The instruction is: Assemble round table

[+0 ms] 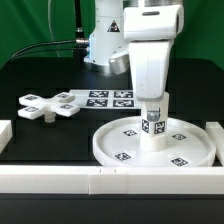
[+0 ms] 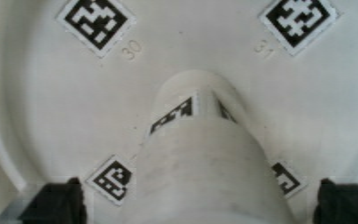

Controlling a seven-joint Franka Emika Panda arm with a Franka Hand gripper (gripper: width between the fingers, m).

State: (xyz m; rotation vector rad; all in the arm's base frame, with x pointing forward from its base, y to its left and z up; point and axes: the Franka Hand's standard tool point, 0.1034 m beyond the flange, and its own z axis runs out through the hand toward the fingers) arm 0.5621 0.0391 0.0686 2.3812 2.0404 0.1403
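Post upright on disc
Smooth white cylinder post (image 1: 153,126) on round rimmed disc (image 1: 105,146); gripper (image 2: 190,200) spread around it.

No readable text; only black-and-white square tags (image 1: 155,126) and small numbers on parts.

Upright post (image 1: 153,127) on disc (image 1: 110,146); cross piece (image 1: 47,109) apart

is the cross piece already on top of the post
No, the cross piece stands on its short stem on the table, apart from the post standing on the round disc.
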